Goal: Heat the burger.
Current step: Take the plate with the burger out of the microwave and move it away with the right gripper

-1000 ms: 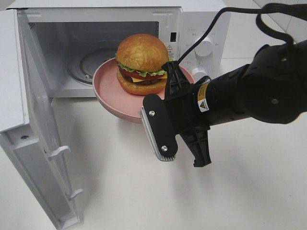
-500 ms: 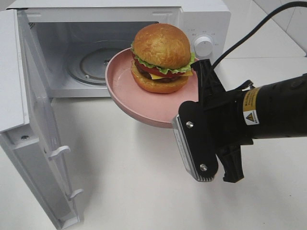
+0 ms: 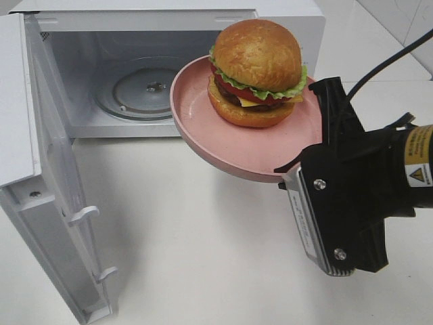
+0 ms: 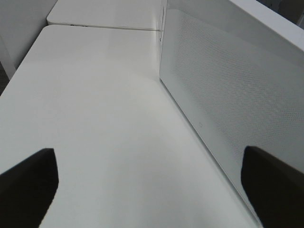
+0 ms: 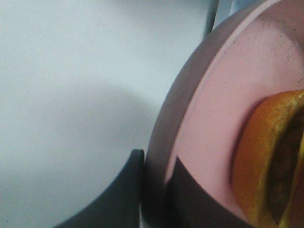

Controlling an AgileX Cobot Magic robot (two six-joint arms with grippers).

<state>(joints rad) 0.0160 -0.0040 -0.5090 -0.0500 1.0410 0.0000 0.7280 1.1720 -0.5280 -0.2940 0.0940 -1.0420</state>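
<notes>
The burger [image 3: 257,71], with a golden bun, lettuce, cheese and dark patty, sits on a pink plate [image 3: 203,128]. The plate hangs tilted in the air in front of the open microwave [image 3: 284,27], right of its opening. My right gripper [image 3: 304,166] is shut on the plate's near right rim. In the right wrist view the gripper [image 5: 154,166] pinches the pink plate [image 5: 209,123] with the burger [image 5: 266,156] just beyond. My left gripper [image 4: 149,185] is open and empty, its dark fingers [image 4: 28,180] wide apart over bare table.
The microwave door [image 3: 40,169] is swung wide open to the left, reaching the table's front edge. The glass turntable [image 3: 145,88] inside holds nothing. A white dotted panel of the microwave [image 4: 228,80] stands close beside my left gripper. A black cable [image 3: 392,61] trails behind the right arm.
My right gripper has carried the plate and burger to the right and upward, away from the microwave opening. The left gripper shows no change.
</notes>
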